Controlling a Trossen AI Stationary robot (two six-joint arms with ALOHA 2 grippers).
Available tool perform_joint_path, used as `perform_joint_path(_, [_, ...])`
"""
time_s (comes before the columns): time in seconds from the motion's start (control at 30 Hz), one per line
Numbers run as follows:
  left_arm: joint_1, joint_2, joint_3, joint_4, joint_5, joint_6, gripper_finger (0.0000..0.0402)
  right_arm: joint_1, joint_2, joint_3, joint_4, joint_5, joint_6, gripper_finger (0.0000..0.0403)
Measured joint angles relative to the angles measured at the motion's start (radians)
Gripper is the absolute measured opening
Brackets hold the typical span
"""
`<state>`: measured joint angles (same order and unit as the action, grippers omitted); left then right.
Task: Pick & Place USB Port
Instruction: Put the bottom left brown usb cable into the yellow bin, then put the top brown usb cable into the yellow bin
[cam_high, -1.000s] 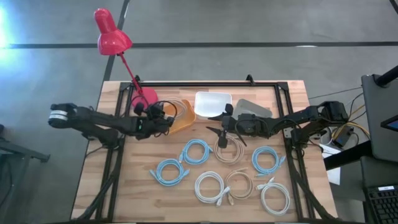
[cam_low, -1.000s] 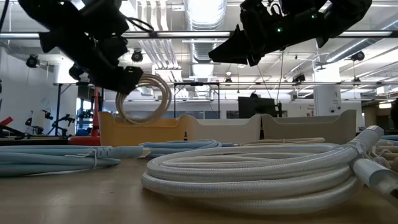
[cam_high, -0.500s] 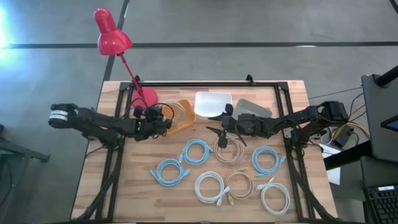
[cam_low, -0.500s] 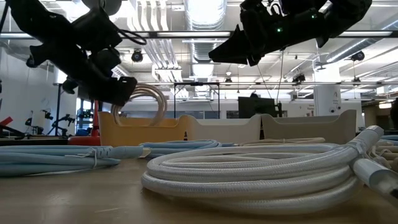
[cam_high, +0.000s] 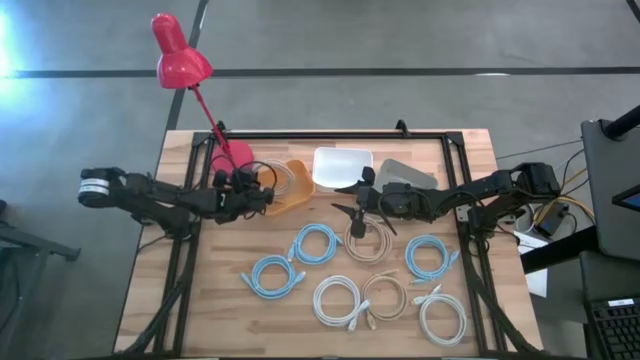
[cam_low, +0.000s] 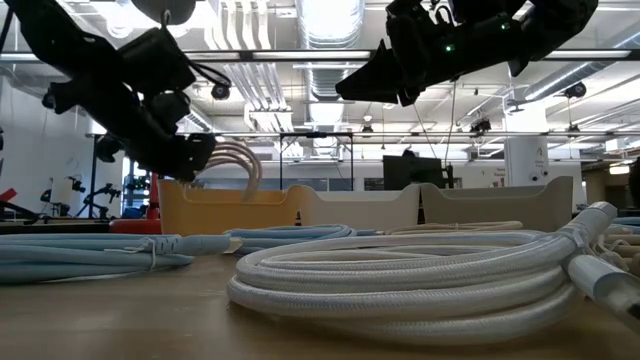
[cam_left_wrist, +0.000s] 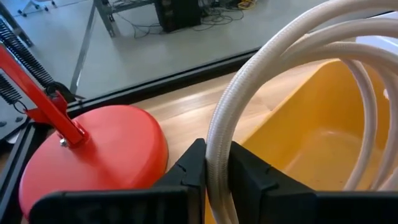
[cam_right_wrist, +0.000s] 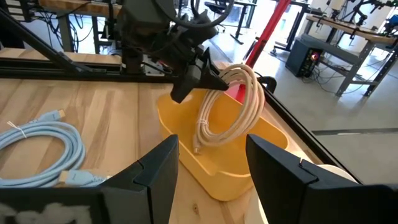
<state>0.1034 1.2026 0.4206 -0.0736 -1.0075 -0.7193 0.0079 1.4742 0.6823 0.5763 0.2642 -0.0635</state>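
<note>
I note left gripper (cam_high: 262, 196) clamped on the beige cable coil (cam_right_wrist: 225, 106), hung upright over the yellow bin (cam_high: 297, 183) at the table's back edge for release | right gripper (cam_high: 345, 212) parted, idle mid-table above a coil.

Two dark arms, blk fingers (cam_right_wrist: 155, 171), white band on left arm (cam_high: 97, 186)

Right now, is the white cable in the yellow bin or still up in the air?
Partly in. The left tool pinches the coiled cream cable, whose lower loops hang inside the yellow bin, not lying loose.
</note>
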Motion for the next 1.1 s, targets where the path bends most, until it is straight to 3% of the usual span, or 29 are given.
perform_joint_path(0.57, [0.053,-0.002,0.0,-0.002,0.052,0.025,0.0104,0.0,0.0,0.0,0.0,0.0,0.0,0.0185])
perform_joint_path(1.1, [0.05,-0.015,0.128,-0.019,0.079,0.359,0.0149,0.0,0.0,0.0,-0.004,-0.001,0.004,0.0185])
